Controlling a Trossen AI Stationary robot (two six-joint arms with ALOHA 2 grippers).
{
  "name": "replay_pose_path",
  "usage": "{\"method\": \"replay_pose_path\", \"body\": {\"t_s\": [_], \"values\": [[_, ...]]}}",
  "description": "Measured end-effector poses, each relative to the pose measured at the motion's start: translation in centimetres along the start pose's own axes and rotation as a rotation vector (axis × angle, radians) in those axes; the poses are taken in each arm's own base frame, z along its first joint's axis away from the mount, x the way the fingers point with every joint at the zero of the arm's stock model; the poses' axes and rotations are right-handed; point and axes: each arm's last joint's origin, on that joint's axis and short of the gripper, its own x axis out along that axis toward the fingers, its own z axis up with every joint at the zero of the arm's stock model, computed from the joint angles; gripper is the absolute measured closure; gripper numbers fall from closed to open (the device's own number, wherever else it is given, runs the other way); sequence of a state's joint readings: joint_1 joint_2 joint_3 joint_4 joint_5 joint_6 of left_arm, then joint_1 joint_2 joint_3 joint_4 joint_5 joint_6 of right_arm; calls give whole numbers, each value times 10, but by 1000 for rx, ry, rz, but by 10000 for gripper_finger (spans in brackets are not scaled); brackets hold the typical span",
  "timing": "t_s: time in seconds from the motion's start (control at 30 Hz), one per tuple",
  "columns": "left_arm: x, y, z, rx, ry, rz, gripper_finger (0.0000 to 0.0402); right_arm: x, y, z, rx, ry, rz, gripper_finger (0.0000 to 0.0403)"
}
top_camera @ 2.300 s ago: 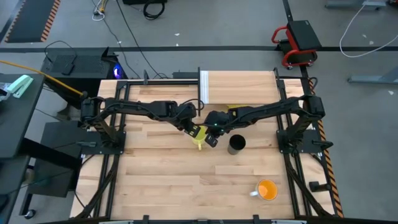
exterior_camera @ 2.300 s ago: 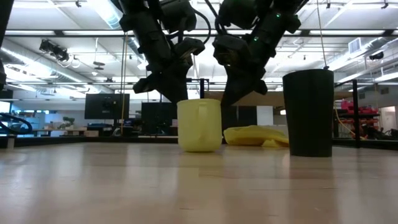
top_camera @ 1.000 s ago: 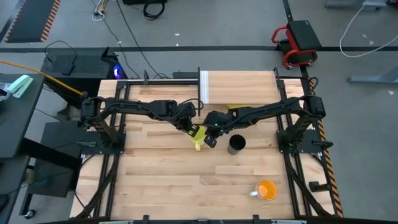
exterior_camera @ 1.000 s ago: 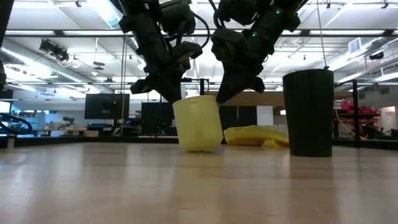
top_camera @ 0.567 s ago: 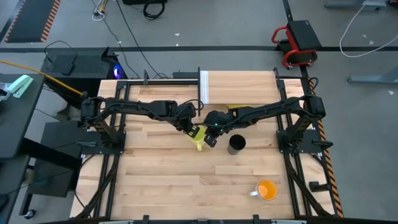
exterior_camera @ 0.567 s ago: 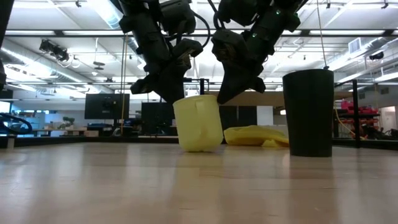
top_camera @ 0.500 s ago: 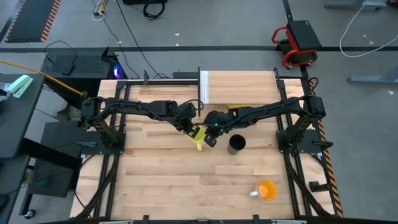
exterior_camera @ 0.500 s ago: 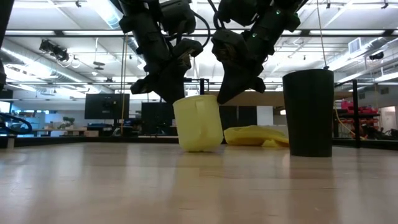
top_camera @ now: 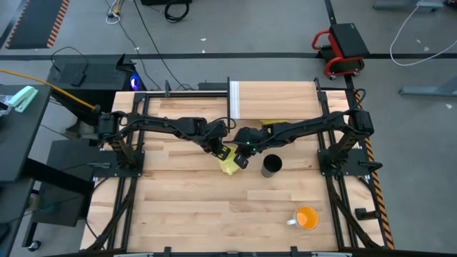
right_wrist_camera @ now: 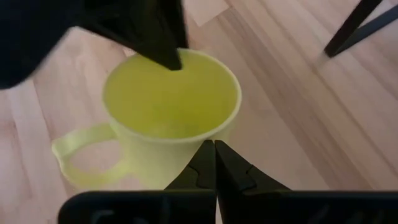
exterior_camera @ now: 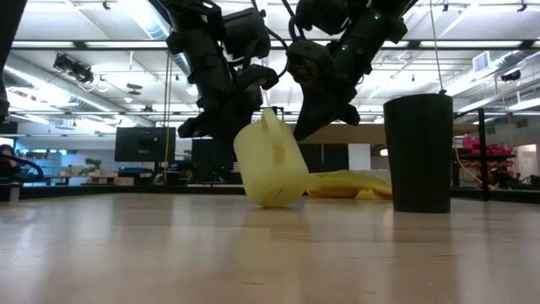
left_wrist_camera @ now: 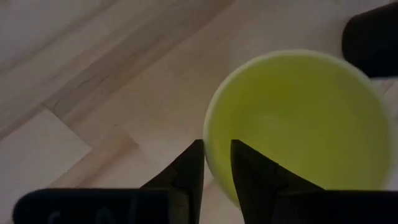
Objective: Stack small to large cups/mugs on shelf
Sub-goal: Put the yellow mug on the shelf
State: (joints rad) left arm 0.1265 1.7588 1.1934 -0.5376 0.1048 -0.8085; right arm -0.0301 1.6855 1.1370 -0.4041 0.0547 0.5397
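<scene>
Small yellow mug point(exterior_camera: 270, 165) sits tilted on the counter point(top_camera: 186, 207), rim pinched between the left gripper point(left_wrist_camera: 216, 163) fingers, one inside, one outside the wall. Right gripper point(right_wrist_camera: 214, 163) fingers are pressed together just beside the opposite rim, holding nothing. Mug looks light, rigid, smooth plastic, likely slippery; it tips easily. Rim pinch works, the handle beside the right fingers is an alternative.
</scene>
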Motion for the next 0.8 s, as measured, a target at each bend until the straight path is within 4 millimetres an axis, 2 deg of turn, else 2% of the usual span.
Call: {"method": "replay_pose_path", "body": {"t_s": [0.27, 0.53, 0.8], "values": [[0, -2, 1, 4, -7, -23, 311, 0, -2, -3, -9, 32, -19, 402], [0, -4, 1, 5, -8, -43, 323, 0, -2, -4, -23, 43, -19, 402], [-12, -8, 4, 14, -29, -68, 318, 0, -3, -6, -33, 58, -25, 402]]}}
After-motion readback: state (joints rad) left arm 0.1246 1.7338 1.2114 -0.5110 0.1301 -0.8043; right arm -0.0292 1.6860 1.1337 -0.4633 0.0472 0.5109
